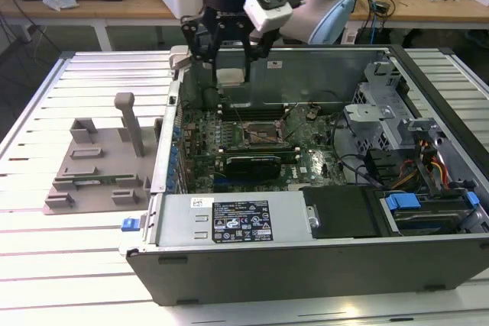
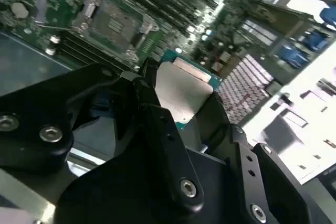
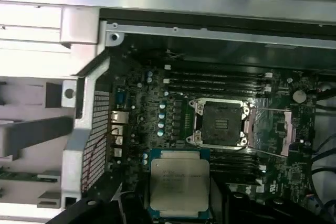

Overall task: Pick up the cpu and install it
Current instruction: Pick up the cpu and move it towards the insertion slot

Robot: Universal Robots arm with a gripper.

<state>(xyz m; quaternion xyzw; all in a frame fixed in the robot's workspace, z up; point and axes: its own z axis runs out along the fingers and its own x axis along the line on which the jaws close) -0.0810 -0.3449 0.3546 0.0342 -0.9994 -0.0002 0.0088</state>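
The cpu (image 1: 231, 76) is a small square chip with a silvery top plate and a green rim. My gripper (image 1: 230, 66) is shut on it and holds it in the air over the back left corner of the open computer case (image 1: 306, 269). In both wrist views the black fingers (image 2: 155, 108) clamp the cpu (image 2: 181, 95) (image 3: 179, 182) from two sides. The metal-framed socket (image 1: 263, 133) (image 2: 113, 24) (image 3: 219, 124) lies open on the green motherboard, below the chip and to one side of it. Its dark centre is bare.
A black expansion card (image 1: 252, 162) lies just in front of the socket. A power supply box (image 1: 237, 219) and a drive bay with blue tabs (image 1: 401, 204) fill the case front and right. A grey fixture (image 1: 99, 166) with an upright post stands on the slatted table at the exterior view's left.
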